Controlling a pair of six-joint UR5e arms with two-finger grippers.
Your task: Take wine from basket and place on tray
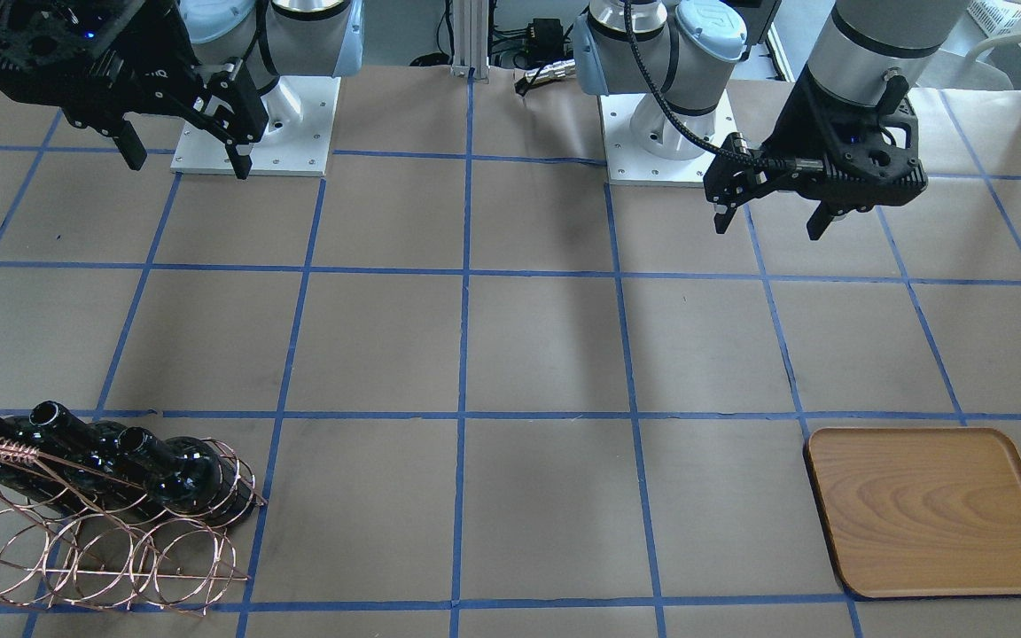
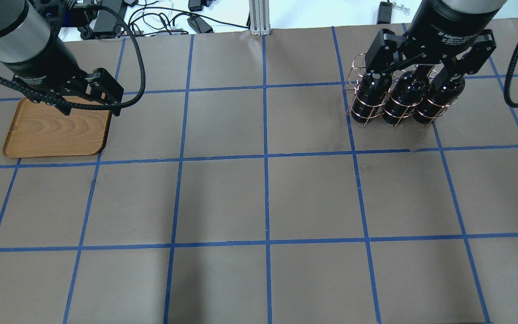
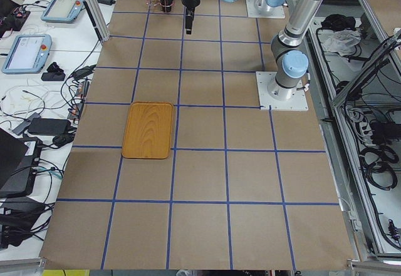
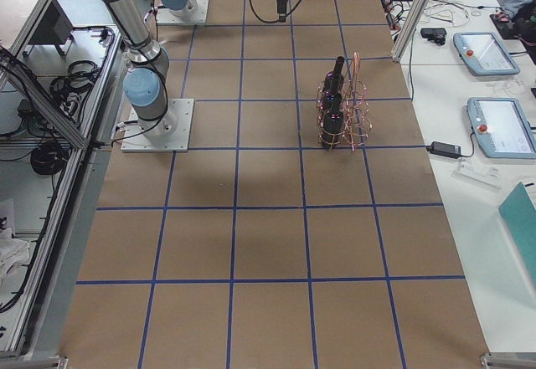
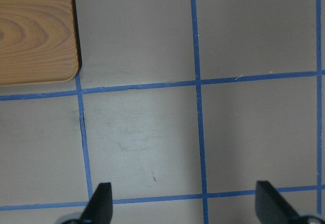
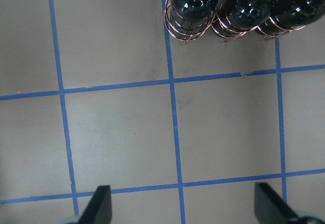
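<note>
Three black wine bottles (image 1: pixel 169 470) lie tilted in the copper wire basket (image 1: pixel 94 549) at the table's far right, necks up. They also show in the overhead view (image 2: pixel 400 101) and the right wrist view (image 6: pixel 195 0). The wooden tray (image 2: pixel 56 130) lies empty at the far left and also shows in the front view (image 1: pixel 936 514). My right gripper (image 1: pixel 183 155) hangs open and empty, high above the table on the robot's side of the basket. My left gripper (image 1: pixel 767 221) hangs open and empty beside the tray's near right corner (image 5: pixel 35 31).
Brown paper with a blue tape grid (image 2: pixel 265 157) covers the table. The arm bases (image 1: pixel 253 124) stand on white plates at the robot's edge. Cables and tablets (image 4: pixel 494 126) lie on the side benches beyond the table.
</note>
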